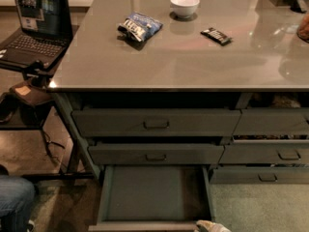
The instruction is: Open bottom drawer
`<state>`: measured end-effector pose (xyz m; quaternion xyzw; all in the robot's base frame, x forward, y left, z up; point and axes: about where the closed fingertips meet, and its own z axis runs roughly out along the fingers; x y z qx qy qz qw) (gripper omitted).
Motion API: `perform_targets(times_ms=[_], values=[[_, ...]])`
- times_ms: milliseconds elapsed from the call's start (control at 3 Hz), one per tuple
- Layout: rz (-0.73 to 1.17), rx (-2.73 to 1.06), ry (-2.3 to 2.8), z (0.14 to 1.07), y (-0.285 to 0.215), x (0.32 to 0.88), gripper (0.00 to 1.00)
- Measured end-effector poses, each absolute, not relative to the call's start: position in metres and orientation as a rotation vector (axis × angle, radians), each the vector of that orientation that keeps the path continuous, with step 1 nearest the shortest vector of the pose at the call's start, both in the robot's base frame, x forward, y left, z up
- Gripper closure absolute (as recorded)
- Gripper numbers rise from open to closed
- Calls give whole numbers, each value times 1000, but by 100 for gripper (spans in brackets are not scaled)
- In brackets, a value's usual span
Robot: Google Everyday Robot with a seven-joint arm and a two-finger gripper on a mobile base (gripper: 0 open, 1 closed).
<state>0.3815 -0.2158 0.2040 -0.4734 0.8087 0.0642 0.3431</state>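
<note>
The bottom drawer (154,192) is pulled far out of the left stack, showing its flat plain dark grey-green inside. Its front edge lies along the bottom of the camera view and its handle is hidden. Only a pale tip of my gripper (212,225) shows at the bottom edge, beside the drawer's front right corner. The two taller-fronted drawers above it, the top one (155,123) and the middle one (155,154), are shut, each with a small loop handle.
A grey counter (193,66) carries a chip bag (139,27), a white bowl (184,5) and a dark snack bar (216,35). A second drawer stack (275,144) is at the right. A laptop (34,25) on a stand and a person's knee (14,202) are at the left.
</note>
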Motion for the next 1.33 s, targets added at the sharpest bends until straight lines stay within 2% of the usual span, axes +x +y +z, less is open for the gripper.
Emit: perform_targets(times_ms=[333,1333], values=[[167,-1230,2102,204,-216,381,82],[167,-1230,2102,204,-216,381,13]])
